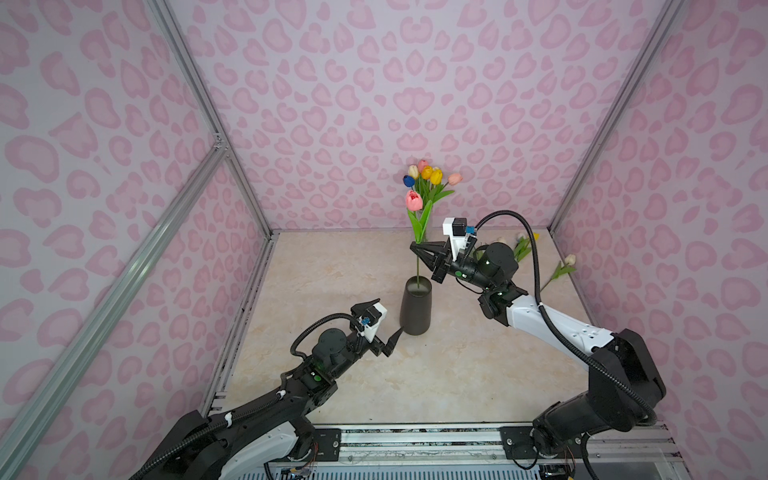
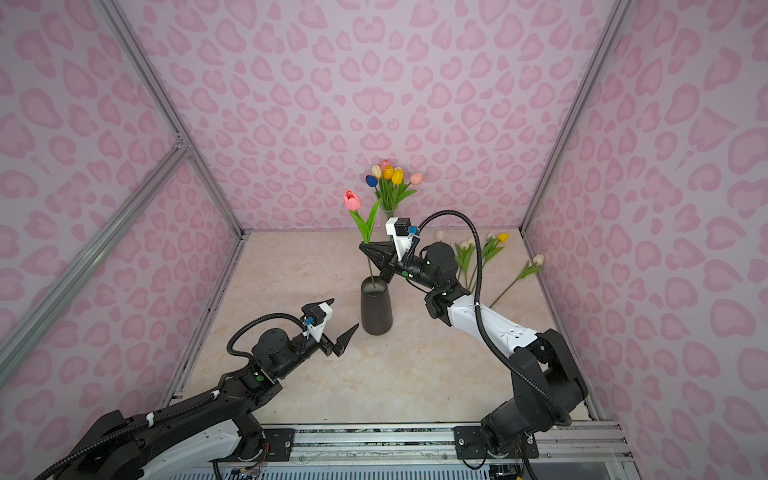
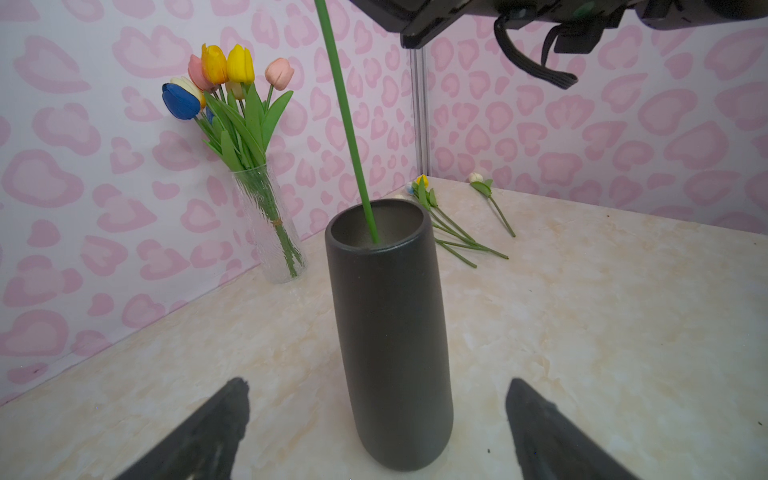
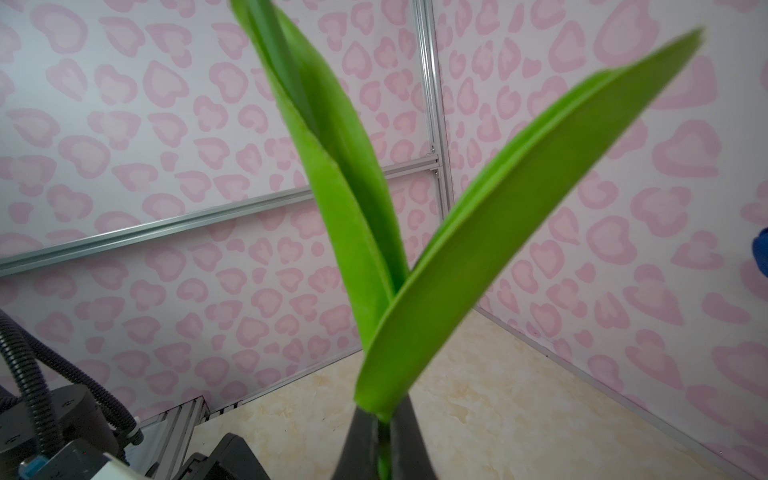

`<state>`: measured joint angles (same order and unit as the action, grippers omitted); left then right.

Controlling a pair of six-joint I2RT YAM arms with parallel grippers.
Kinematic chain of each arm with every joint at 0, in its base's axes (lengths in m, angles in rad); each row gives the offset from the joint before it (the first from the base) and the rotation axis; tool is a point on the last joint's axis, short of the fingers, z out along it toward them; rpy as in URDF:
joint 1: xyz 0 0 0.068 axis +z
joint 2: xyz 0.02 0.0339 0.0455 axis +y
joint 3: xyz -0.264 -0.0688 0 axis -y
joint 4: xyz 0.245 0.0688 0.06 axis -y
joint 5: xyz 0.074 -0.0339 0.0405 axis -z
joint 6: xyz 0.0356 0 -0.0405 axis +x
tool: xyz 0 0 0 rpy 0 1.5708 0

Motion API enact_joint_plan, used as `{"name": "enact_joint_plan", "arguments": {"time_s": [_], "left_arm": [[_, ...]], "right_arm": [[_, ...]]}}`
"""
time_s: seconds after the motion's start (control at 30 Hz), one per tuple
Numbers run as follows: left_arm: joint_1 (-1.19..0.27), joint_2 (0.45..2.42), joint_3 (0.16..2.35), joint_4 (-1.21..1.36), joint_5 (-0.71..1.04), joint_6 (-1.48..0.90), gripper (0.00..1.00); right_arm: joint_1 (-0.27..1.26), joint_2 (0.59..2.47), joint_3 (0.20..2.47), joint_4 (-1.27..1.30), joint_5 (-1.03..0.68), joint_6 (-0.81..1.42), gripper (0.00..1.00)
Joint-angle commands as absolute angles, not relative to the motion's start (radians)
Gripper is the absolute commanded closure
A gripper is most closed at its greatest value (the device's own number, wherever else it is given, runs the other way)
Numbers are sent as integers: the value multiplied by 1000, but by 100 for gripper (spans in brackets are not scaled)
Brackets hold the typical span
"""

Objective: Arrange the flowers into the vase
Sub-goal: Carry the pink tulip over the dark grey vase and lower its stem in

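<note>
right claw [image 1: 415, 248] pinches the pink tulip [image 1: 414, 200] under its leaves, stem tip inside the dark vase [image 1: 415, 309], left claw [image 1: 388, 316] spread wide beside it; i'd lower straight down, then let go.

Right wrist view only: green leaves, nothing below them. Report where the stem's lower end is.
Observer: The pink tulip's thin green stem ends inside the dark grey cylindrical vase's mouth.
Operator: Report the left gripper.
Observer: The left gripper is open, facing that vase's lower wall, fingers clear of it.
Operator: Report what remains.
Observer: Several loose tulips, white and yellow, lie on the beige marbled table's far right side.
</note>
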<state>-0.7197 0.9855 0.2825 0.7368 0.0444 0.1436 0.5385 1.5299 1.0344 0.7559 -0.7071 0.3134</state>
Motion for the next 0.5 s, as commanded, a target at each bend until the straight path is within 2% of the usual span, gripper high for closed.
{"name": "enact_joint_plan", "arguments": {"time_s": [0.0,0.13,0.47], "left_arm": [[-719,992,284,794,37,151,3],[-719,998,287,790,41,151,3],[-719,996,288,786,46,150,3]], "right_arm": [[545,1564,1016,727,-692,283,100],[546,1583,974,775,-701,283,96],[551,1580,910,694,-657,210,91]]}}
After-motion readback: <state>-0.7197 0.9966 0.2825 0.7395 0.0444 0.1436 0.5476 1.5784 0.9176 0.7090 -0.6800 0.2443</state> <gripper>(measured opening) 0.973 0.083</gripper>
